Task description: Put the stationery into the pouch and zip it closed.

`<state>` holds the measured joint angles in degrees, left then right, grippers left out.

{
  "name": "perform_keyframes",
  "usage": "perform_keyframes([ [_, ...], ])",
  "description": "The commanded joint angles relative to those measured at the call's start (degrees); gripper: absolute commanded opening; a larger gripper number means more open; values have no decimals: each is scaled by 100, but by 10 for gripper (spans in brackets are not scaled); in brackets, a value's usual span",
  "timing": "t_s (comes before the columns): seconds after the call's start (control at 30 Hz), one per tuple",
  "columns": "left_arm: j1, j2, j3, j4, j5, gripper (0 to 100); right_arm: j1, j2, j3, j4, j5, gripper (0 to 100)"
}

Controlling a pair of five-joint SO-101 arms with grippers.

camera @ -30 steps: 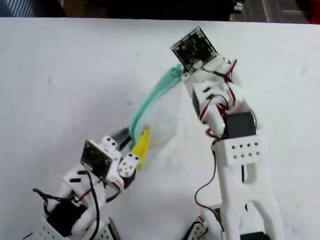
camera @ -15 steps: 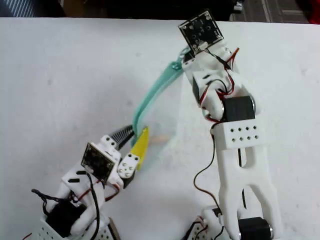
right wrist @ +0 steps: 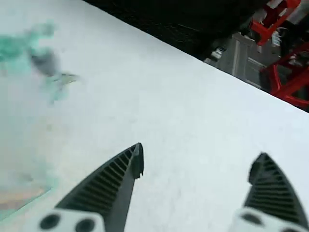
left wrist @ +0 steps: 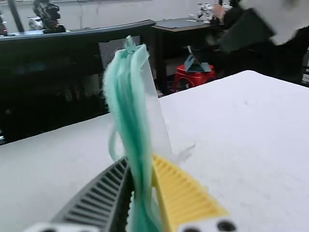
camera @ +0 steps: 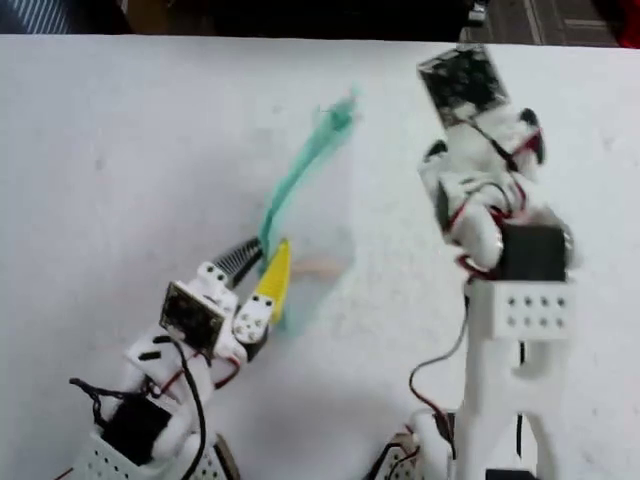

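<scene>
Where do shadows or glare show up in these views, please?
High view: the table is evenly lit, with no glare and at most faint, soft shadows. Left wrist view: bright table against a dark room; the pouch looks translucent. Right wrist view: no hard shadow under the right gripper, jaws open.

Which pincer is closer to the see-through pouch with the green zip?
Left. The left pincer grips one end of the pouch; the right pincer hangs open, apart from it.
</scene>
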<state>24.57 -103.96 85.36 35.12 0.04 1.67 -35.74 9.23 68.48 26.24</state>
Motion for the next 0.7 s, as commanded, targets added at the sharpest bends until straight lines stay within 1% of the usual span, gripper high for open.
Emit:
perform_keyframes([
  [0.0, -664, -48, -132, -492, -53, 23, 488, -295, 88, 57, 0, 200],
  [0.13, -1042, -48, -264, -791, -123, 23, 919, -13, 967, -92, -9, 2],
  [0.2, -1033, -48, -281, -897, -448, 23, 1024, 127, 1556, -338, -26, 44],
  [0.23, -1024, -48, -281, -932, -589, 23, 1033, 163, 1890, -549, -158, 33],
  [0.27, -1024, -48, -281, -1002, -703, 23, 1024, 198, 2215, -769, -352, 14],
  [0.37, -1051, -40, -281, -1292, -1020, 23, 980, 198, 3130, -1525, -1081, 18],
  [0.47, -1051, -31, -264, -1618, -1538, 22, 804, 215, 3991, -2334, -1626, 17],
  [0.57, -1024, 13, -229, -1881, -1873, 22, 585, 207, 4730, -3169, -1846, 17],
  [0.67, -1024, 514, -290, -2312, -1916, 22, 523, 198, 5029, -3574, -1855, 17],
])
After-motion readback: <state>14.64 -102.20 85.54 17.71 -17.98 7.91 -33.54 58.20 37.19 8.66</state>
